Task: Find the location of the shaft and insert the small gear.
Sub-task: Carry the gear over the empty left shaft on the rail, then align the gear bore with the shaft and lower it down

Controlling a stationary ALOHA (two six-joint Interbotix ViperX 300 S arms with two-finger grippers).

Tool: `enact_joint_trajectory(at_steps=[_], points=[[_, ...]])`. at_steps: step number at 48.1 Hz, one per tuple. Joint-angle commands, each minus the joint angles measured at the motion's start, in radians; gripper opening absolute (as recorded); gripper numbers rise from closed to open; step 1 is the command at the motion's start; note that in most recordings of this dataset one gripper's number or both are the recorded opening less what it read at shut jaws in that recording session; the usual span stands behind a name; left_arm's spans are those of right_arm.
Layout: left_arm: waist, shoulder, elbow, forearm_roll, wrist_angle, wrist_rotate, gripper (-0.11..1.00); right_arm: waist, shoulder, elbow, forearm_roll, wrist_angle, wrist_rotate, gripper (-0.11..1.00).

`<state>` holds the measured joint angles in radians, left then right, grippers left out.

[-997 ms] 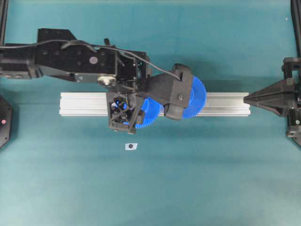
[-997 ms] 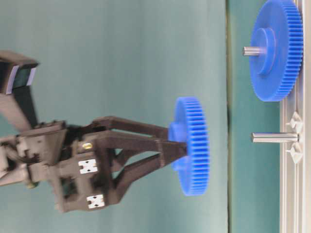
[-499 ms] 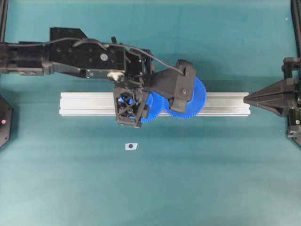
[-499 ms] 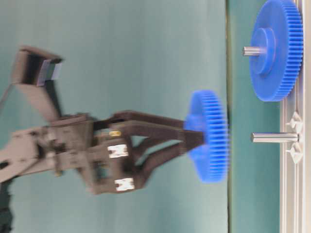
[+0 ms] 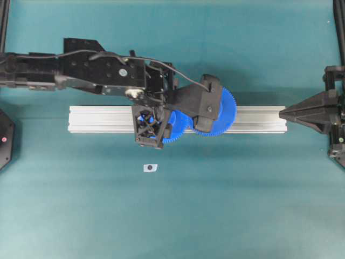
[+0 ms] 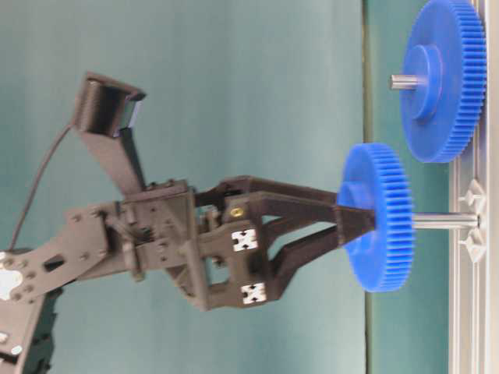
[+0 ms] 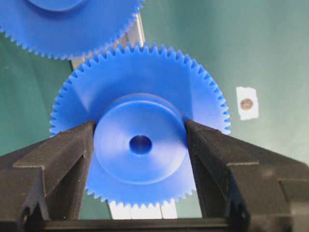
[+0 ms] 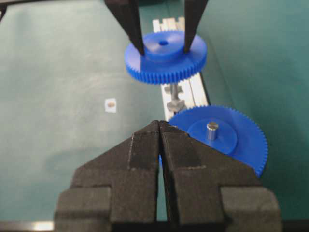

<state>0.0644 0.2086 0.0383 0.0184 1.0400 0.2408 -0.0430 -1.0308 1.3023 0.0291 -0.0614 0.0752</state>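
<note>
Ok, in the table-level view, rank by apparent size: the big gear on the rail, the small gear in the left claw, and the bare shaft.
1. Big gear, though partly cropped and possibly farther away.
2. Small gear, nearly as large here.
3. Shaft, only a thin silvery length showing.

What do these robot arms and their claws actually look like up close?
Both are matte black. The left arm is blocky, dotted with screws, with a thin black cable looped along it. Its gripper has two long tapering fingers on an open lattice frame bearing two small white cross-patterned squares. The right gripper ends in pointed wedge-shaped fingers.
</note>
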Motion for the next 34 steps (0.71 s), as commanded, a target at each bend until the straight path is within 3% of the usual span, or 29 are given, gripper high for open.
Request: enact_joint_trajectory(at_steps=[1, 34], points=[[0.003, -0.014, -0.012, 0.002, -0.006, -0.002, 0.64, -0.003, 0.006, -0.011, 0.002, -0.006, 0.011, 0.01], [0.035, -0.005, 0.072, 0.002, -0.034, -0.002, 0.64, -0.009, 0.005, -0.011, 0.003, -0.006, 0.012, 0.01]])
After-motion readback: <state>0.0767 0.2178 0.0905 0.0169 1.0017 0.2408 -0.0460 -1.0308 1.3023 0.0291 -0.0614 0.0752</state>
